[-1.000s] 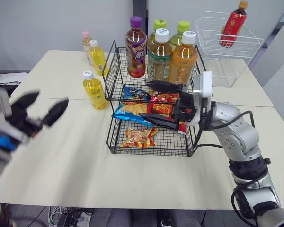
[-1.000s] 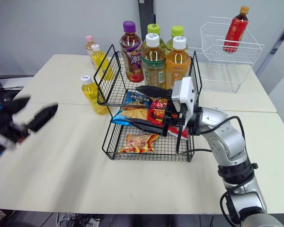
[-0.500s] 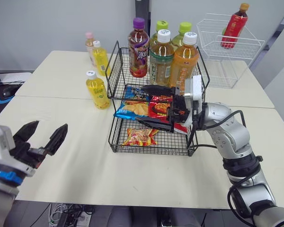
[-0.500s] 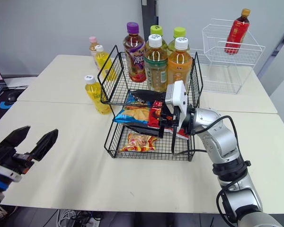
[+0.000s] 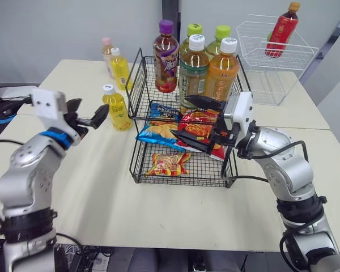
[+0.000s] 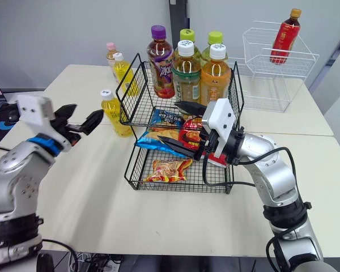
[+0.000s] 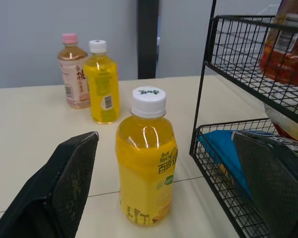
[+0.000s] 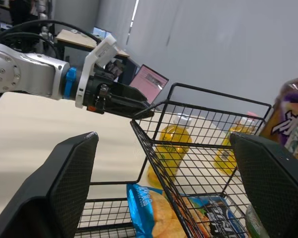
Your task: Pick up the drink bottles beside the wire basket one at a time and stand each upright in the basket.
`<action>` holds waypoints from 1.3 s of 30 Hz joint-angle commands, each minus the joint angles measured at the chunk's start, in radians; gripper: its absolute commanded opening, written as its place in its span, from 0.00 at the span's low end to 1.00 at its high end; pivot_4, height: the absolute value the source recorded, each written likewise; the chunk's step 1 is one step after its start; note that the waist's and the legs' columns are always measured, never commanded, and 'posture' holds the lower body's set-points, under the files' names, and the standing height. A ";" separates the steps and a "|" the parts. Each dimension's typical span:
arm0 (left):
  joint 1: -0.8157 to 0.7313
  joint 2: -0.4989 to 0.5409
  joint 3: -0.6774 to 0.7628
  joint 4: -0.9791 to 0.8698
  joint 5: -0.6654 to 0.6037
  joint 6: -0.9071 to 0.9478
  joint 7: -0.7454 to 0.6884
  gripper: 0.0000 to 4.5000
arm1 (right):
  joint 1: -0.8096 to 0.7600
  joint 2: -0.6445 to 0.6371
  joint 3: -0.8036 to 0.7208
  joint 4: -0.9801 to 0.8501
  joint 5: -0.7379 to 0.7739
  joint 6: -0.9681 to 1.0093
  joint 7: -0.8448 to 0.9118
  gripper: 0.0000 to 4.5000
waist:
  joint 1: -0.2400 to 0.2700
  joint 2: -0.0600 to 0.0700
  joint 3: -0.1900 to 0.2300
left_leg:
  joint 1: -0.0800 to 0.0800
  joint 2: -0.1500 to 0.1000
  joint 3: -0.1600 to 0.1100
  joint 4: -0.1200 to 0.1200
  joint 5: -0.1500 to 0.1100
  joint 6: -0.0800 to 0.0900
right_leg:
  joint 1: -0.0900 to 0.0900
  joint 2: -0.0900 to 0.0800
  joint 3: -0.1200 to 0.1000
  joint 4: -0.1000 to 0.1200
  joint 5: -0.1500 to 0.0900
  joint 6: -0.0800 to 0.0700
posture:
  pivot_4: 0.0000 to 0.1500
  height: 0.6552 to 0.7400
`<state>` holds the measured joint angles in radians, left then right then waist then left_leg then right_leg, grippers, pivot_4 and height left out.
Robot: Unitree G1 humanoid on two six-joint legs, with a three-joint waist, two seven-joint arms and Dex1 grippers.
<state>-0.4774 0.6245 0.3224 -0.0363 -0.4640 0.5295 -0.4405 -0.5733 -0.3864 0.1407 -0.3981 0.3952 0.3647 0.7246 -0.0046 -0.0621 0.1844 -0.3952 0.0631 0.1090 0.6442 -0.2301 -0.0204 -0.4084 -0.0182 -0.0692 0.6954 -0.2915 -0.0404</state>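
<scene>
A black two-tier wire basket (image 5: pixel 137 85) stands mid-table. Its top tier holds a purple bottle (image 5: pixel 164 54), two green-capped bottles and two white-capped ones, all upright. Left of it on the table stand a near yellow bottle (image 5: pixel 115 107), a far yellow bottle (image 5: pixel 118 68) and a pink bottle (image 5: pixel 105 51). My left gripper (image 5: pixel 88 112) is open, level with the near yellow bottle (image 7: pixel 145 158) and just short of it, with that bottle centred between the fingers (image 7: pixel 54 193). My right gripper (image 5: pixel 191 122) is open in front of the basket's right side, empty.
Snack bags (image 5: pixel 167 163) lie in the basket's lower tiers. A white wire basket (image 5: pixel 255 85) with a red bottle (image 5: pixel 280 28) on it stands at the back right. A laptop and mouse pad (image 5: pixel 3 107) sit off the table's left edge.
My left arm came down a little from the front left and reached in toward the near yellow bottle, still open. The right gripper stayed open at the basket's front.
</scene>
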 commanded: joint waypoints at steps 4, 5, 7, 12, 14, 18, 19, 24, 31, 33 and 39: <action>-0.219 -0.012 -0.094 0.323 0.132 -0.203 -0.053 1.00 | 0.014 0.001 -0.011 -0.097 -0.019 0.041 -0.073 1.00 | 0.002 0.000 0.000 | -0.002 0.000 0.000 0.000 0.001 -0.001 | -0.002 0.000 0.000 0.000 0.000 0.001 | 1.00 1.00; -0.255 -0.018 -0.104 0.376 0.146 -0.229 -0.058 1.00 | 0.019 0.001 -0.011 -0.107 -0.019 0.046 -0.080 1.00 | 0.003 0.000 0.000 | -0.002 0.000 0.000 0.000 0.001 -0.001 | -0.002 0.000 -0.001 0.000 0.000 0.001 | 1.00 1.00; -0.320 -0.032 -0.118 0.482 0.170 -0.281 -0.073 1.00 | 0.028 0.000 -0.012 -0.123 -0.017 0.054 -0.089 1.00 | 0.003 0.000 0.000 | -0.003 0.000 0.000 0.001 0.001 -0.001 | -0.002 0.000 -0.001 0.000 0.000 0.001 | 1.00 1.00; -0.429 -0.056 -0.146 0.673 0.217 -0.384 -0.119 1.00 | 0.034 -0.011 -0.023 -0.143 -0.012 0.065 -0.093 1.00 | 0.000 0.000 0.000 | -0.003 0.000 0.000 0.001 0.002 -0.003 | -0.002 0.000 -0.001 0.000 0.000 0.000 | 1.00 1.00; -0.462 -0.062 -0.157 0.732 0.236 -0.416 -0.133 1.00 | 0.035 -0.018 -0.029 -0.146 -0.011 0.068 -0.094 1.00 | 0.000 0.000 0.000 | -0.003 0.000 0.000 0.001 0.002 -0.003 | -0.003 0.000 -0.001 0.000 0.000 0.000 | 1.00 1.00; -0.502 -0.061 -0.168 0.817 0.265 -0.461 -0.150 1.00 | 0.038 -0.025 -0.032 -0.154 -0.010 0.072 -0.101 1.00 | -0.001 0.000 0.000 | -0.004 0.000 0.000 0.001 0.002 -0.003 | -0.003 0.000 -0.001 0.000 0.000 0.000 | 1.00 1.00; -0.507 -0.061 -0.170 0.829 0.270 -0.468 -0.154 1.00 | 0.039 -0.026 -0.032 -0.156 -0.009 0.073 -0.103 1.00 | -0.001 0.000 0.000 | -0.004 0.000 0.000 0.001 0.002 -0.004 | -0.003 0.000 -0.001 0.000 0.000 0.000 | 1.00 1.00; -0.517 -0.050 -0.163 0.879 0.289 -0.493 -0.154 0.73 | 0.043 -0.030 -0.034 -0.157 -0.011 0.072 -0.109 1.00 | -0.001 0.000 0.000 | -0.004 0.000 0.000 0.001 0.002 -0.004 | -0.003 0.000 -0.001 0.000 0.000 0.001 | 1.00 1.00; -0.527 -0.031 -0.151 0.921 0.306 -0.520 -0.143 0.30 | 0.042 -0.026 -0.032 -0.149 -0.011 0.066 -0.109 1.00 | -0.004 0.000 0.000 | -0.003 0.000 0.000 0.001 0.002 -0.004 | -0.003 0.000 -0.001 0.000 0.000 0.001 | 1.00 1.00; -0.527 -0.024 -0.148 0.923 0.305 -0.519 -0.142 0.30 | 0.040 -0.025 -0.031 -0.145 -0.010 0.064 -0.107 1.00 | -0.005 0.000 0.000 | -0.003 0.000 0.000 0.001 0.002 -0.004 | -0.003 0.000 -0.001 0.001 0.000 0.001 | 1.00 1.00; -0.530 0.019 -0.119 0.844 0.260 -0.494 -0.192 0.30 | 0.033 -0.022 -0.036 -0.134 -0.006 0.052 -0.100 1.00 | -0.019 0.000 0.000 | -0.003 0.000 0.000 0.001 0.002 -0.004 | -0.003 0.000 -0.001 0.001 0.000 0.001 | 1.00 1.00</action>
<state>-0.9858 0.6041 0.1647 0.8779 -0.1816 0.0393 -0.6104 -0.5272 -0.4116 0.1371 -0.5077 0.3762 0.4417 0.6278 -0.0239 -0.0624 0.1845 -0.3984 0.0632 0.1093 0.6454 -0.2277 -0.0244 -0.4116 -0.0182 -0.0701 0.6965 -0.2919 -0.0395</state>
